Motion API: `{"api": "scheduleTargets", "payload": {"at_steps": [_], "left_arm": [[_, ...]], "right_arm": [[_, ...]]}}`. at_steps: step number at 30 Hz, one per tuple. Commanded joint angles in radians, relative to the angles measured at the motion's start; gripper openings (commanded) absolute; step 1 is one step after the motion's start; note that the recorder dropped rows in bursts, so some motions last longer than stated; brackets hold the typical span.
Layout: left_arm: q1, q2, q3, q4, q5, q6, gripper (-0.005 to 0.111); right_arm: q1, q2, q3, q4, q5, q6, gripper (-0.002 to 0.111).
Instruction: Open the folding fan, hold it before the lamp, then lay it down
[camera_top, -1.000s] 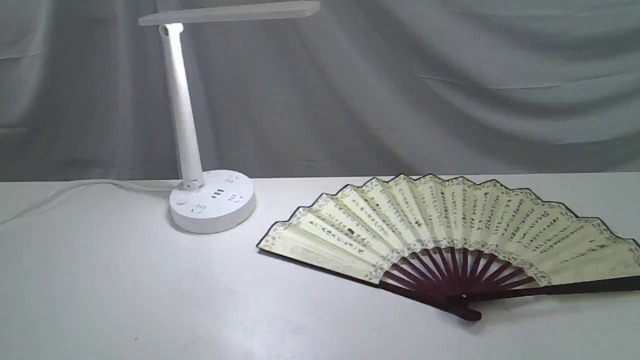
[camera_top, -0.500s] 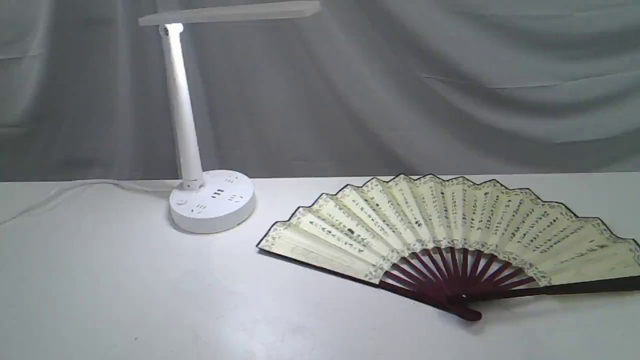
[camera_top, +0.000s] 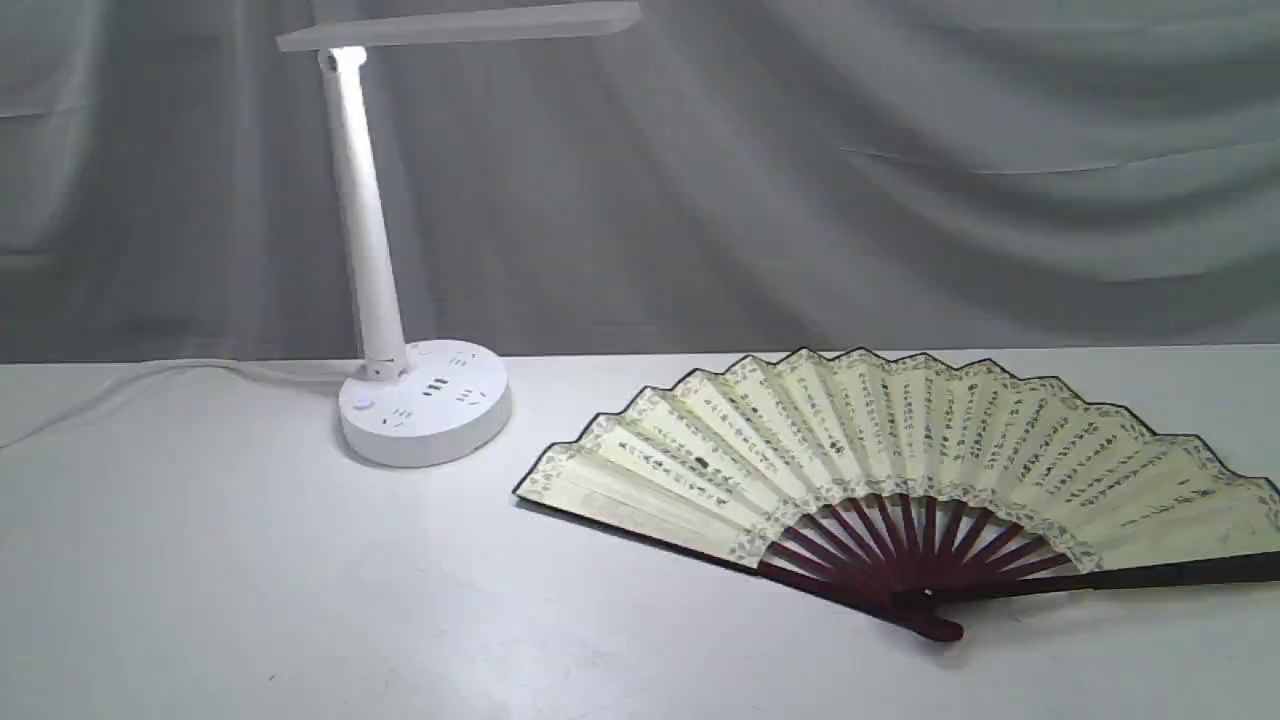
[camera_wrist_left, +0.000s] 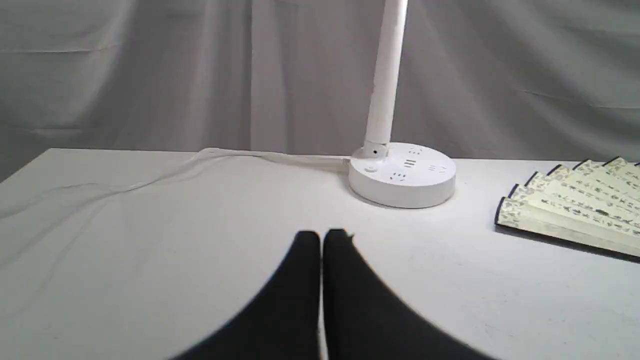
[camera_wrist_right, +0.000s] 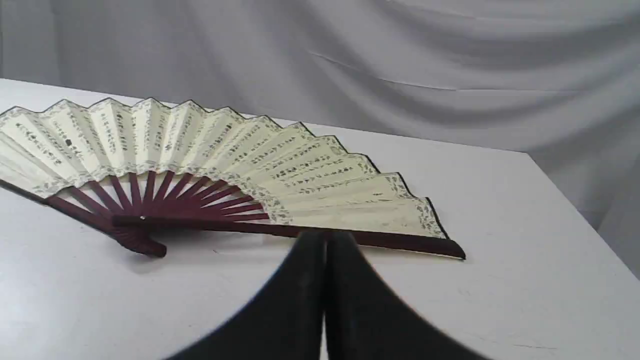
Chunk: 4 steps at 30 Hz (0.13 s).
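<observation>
Where the exterior view ended on the right, the folding fan was cut off at one guard tip. It lay spread flat on the white worktop, right of the lamp and apart from its round base. Pleat writing: too small to read. Left gripper: clenched, empty, above bare worktop. Right gripper: clenched, empty, its tips overlapping the fan's near guard in the right wrist view; contact could not be told.
</observation>
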Motion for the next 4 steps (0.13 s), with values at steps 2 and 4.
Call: {"api": "scheduleTargets", "payload": {"at_steps": [2, 4], "left_arm": [[0.002, -0.003, 0.005, 0.004, 0.000, -0.002, 0.000], [0.002, -0.003, 0.005, 0.004, 0.000, -0.002, 0.000]], "right_arm": [[0.003, -0.004, 0.003, -0.010, 0.002, 0.004, 0.000], [0.003, -0.004, 0.003, -0.010, 0.002, 0.004, 0.000]]}}
